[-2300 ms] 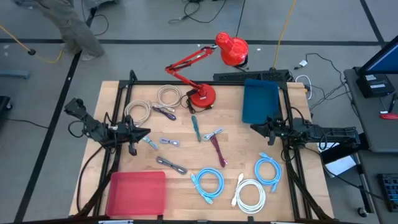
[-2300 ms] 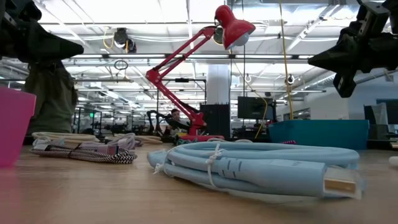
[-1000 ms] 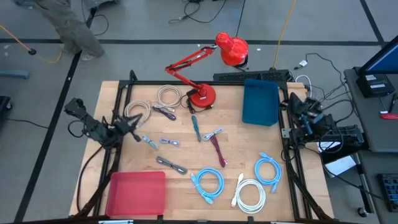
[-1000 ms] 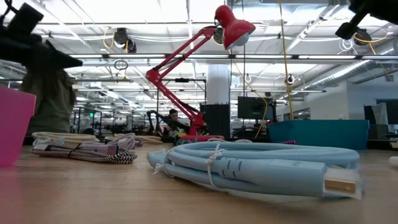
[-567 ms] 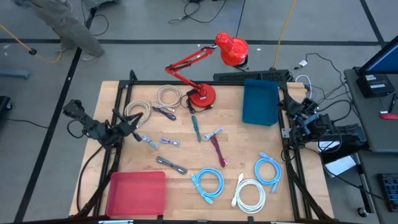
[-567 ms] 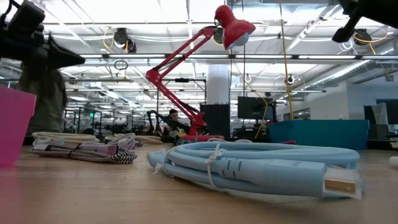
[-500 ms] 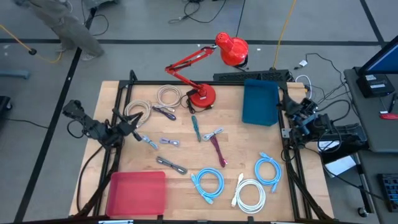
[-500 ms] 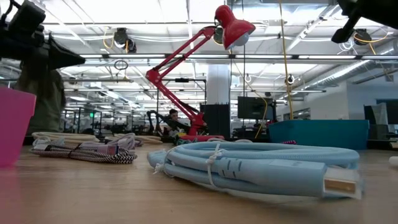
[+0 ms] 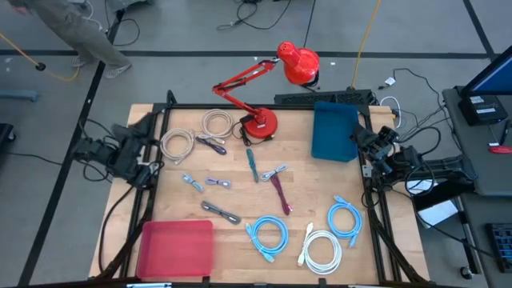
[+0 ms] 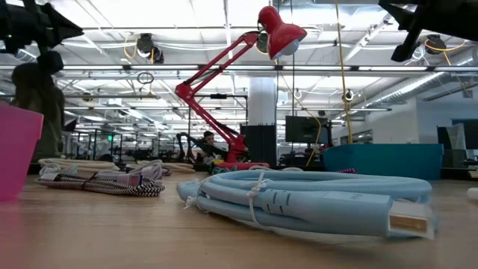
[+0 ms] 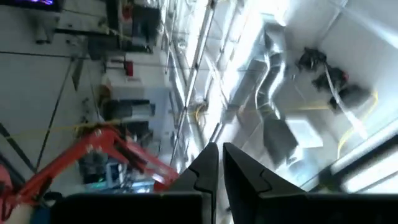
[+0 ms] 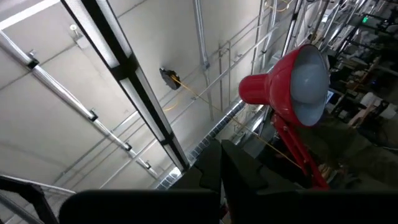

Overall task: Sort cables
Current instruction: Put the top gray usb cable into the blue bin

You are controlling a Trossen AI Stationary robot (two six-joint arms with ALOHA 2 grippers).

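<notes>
The cables lie loose on the wooden table (image 9: 240, 200). Two light-blue coils (image 9: 268, 236) (image 9: 346, 218) and a white coil (image 9: 322, 250) are near the front. Two beige coils (image 9: 178, 144) (image 9: 217, 124) are at the far left. Short purple (image 9: 212, 144), teal (image 9: 251, 164), maroon (image 9: 280, 194) and grey (image 9: 222, 212) bundles lie in the middle. My left gripper (image 11: 219, 155) is folded back over the table's left edge, shut on nothing and pointing up. My right gripper (image 12: 221, 149) is at the right edge, shut, empty, and also tipped up.
A red bin (image 9: 176, 248) sits at the front left. A teal bin (image 9: 334, 130) is at the far right. A red desk lamp (image 9: 260, 120) stands at the far middle, with its head beyond the table. A person (image 9: 72, 32) walks on the floor past the far left corner.
My left gripper has drawn back from over the table toward its left edge and tipped upward. My right gripper has shifted a little away from the table's middle while turning. Neither has opened, and the cables lie as before.
</notes>
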